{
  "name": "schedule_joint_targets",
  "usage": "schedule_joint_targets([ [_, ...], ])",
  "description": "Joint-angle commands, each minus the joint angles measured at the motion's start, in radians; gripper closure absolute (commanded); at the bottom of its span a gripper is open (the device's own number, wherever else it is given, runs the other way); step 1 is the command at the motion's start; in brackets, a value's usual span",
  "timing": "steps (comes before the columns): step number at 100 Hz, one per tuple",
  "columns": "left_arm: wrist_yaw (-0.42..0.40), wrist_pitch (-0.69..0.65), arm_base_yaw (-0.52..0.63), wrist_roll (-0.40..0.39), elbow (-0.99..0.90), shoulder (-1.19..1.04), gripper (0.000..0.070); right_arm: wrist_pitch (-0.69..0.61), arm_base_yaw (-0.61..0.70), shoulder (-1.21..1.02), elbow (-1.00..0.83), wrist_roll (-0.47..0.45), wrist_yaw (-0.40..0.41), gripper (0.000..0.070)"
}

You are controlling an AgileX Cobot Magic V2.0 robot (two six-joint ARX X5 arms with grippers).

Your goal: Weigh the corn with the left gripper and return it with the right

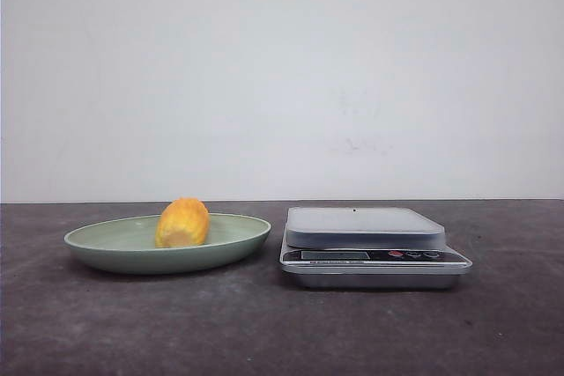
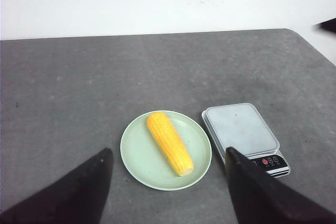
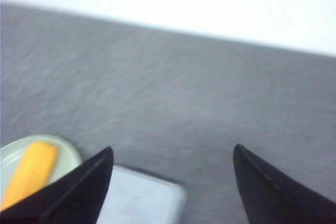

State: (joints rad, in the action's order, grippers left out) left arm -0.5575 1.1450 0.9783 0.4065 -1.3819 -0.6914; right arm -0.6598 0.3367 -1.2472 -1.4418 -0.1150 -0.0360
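Orange-yellow corn (image 2: 169,143) on pale green plate (image 2: 137,156).
Dark grey mottled surface (image 2: 105,82); silver scale (image 2: 242,132) with light grey platform; black end effector fingers (image 2: 79,192).

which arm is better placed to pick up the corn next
Left, probably. Its wrist view shows the corn lying on the plate between its open jaws. The right arm's view is blurred, over the scale, with the corn at the picture's edge.

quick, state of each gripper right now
left gripper: open, fingers spread, empty, above the corn on the plate.
right gripper: open, empty, up over the scale.
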Motion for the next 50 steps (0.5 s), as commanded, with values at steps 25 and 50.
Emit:
schedule_joint_targets([
  [25, -0.012, -0.007, 0.011, -0.021, -0.013, -0.006, 0.0311, -0.240, -0.042, 0.317, -0.010, 0.043, 0.009, 0.0247],
  [50, -0.011, 0.023, 0.011, -0.021, -0.011, -0.006, 0.0311, -0.383, -0.006, 0.561, 0.034, -0.013, 0.006, 0.0248],
])
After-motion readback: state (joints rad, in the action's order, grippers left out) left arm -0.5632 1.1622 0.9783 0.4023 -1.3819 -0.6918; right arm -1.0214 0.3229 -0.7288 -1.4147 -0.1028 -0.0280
